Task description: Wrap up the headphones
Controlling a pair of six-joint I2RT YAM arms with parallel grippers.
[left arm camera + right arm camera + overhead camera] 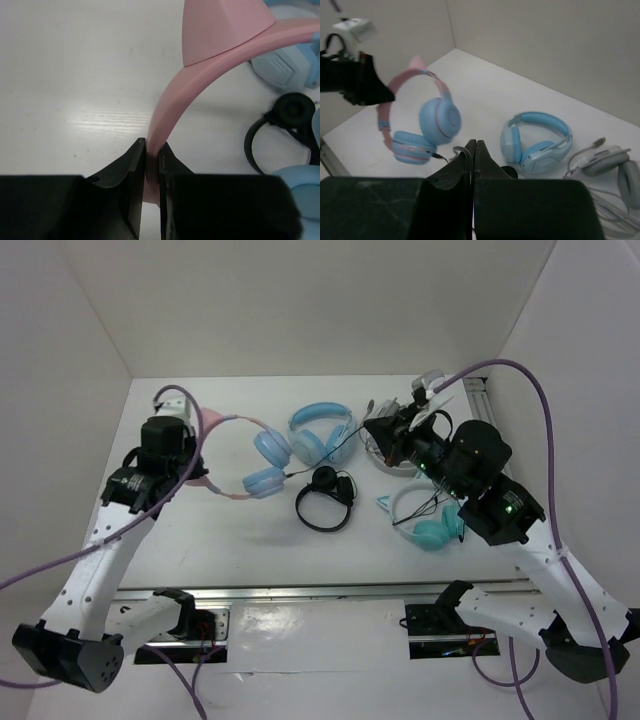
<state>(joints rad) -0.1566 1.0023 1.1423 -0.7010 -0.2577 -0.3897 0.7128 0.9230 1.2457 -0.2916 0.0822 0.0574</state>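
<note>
The headphones (262, 462) have a pink cat-eared headband (172, 95) and light blue ear cups (439, 117). They hang lifted off the table. My left gripper (195, 470) is shut on the headband; in the left wrist view the jaws (152, 150) pinch the pink band between them. The thin dark cable (320, 455) runs from the lower ear cup to my right gripper (377, 430). In the right wrist view that gripper (473, 145) is shut on the cable (461, 150), which loops by the left finger and runs down between the jaws.
All-blue headphones (320, 430) lie at the back centre. Small black headphones (325, 497) lie in the middle. Teal-cupped, white-banded cat-ear headphones (425, 518) lie under the right arm. Grey-white headphones (610, 162) lie at the back right. White walls enclose the table.
</note>
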